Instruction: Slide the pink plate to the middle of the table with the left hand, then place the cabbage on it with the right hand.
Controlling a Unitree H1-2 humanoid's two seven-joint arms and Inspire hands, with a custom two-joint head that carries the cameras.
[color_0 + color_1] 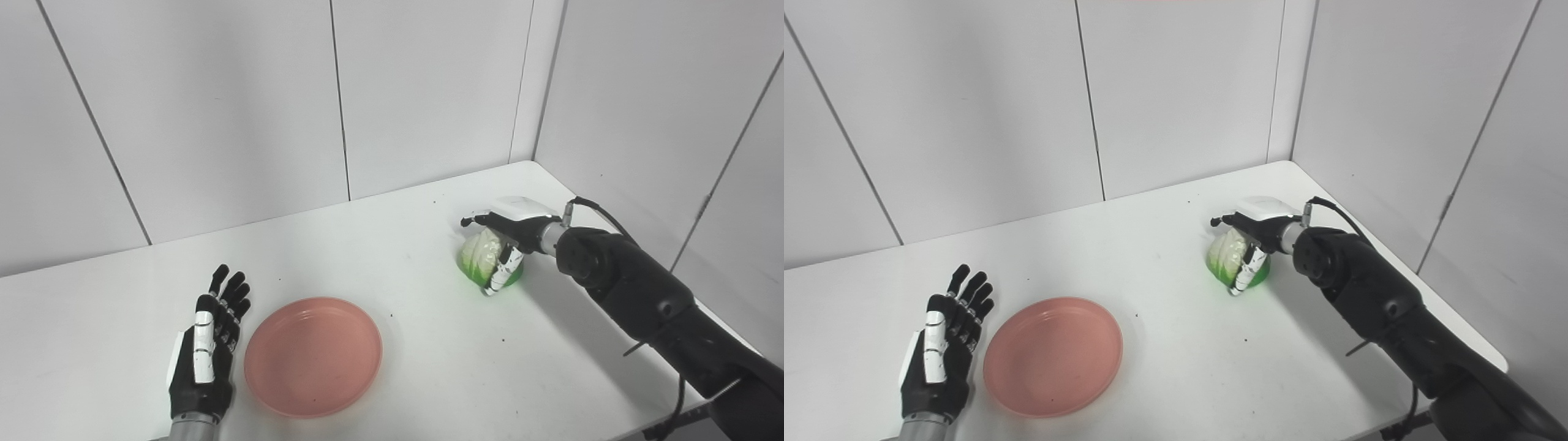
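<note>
The pink plate lies empty on the white table, left of centre near the front edge. My left hand is held on edge just left of the plate, open, fingers spread and pointing away, not touching it. The cabbage, pale with a green base, sits on the table at the right. My right hand is held over it from the right, thumb down its front and fingers over the top, not yet shut on it. The cabbage's base still appears to touch the table.
Grey wall panels close off the back and right side of the table. The table's right edge runs close under my right forearm. Small dark specks dot the surface.
</note>
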